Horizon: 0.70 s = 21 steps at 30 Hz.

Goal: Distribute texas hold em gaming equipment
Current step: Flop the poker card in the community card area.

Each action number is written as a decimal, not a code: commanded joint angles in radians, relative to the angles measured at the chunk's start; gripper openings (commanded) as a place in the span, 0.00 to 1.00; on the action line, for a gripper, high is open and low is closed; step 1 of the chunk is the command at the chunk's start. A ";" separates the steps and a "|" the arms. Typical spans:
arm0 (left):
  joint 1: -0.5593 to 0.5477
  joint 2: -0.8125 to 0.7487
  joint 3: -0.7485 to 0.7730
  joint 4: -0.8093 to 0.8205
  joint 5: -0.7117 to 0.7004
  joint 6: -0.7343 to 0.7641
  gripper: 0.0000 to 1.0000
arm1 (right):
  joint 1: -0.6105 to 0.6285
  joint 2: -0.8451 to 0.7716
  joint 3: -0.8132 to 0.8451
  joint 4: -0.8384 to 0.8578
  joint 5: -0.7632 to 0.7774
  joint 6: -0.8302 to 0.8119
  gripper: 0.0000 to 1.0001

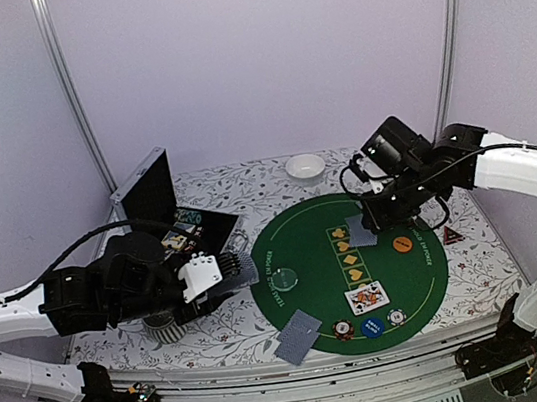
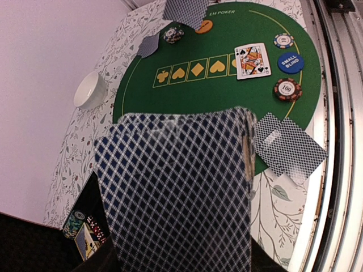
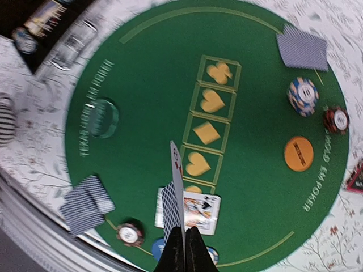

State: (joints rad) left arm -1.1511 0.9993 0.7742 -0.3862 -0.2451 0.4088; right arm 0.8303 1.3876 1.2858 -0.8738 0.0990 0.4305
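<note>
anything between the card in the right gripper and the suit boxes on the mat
Nothing visible. The right gripper holds its card above the suit boxes; four are bare, and the face-up card lies only at the row's end.

You see a stack of cards (image 2: 176,192), blue-diamond backs, filling lower centre, green mat (image 2: 187,102) beyond, face-up card (image 2: 252,60) upper right beside blue chip (image 2: 290,62), red-brown chip (image 2: 287,89) below, face-down cards (image 2: 289,150) right, white bowl (image 2: 89,89) left.
</note>
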 commanded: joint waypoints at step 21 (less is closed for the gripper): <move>0.008 -0.005 0.004 0.020 0.003 -0.001 0.53 | 0.061 0.689 0.288 -0.331 0.280 0.067 0.03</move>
State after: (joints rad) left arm -1.1511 1.0008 0.7742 -0.3862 -0.2447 0.4084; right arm 0.8864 2.0258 1.5173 -1.2789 0.4286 0.5560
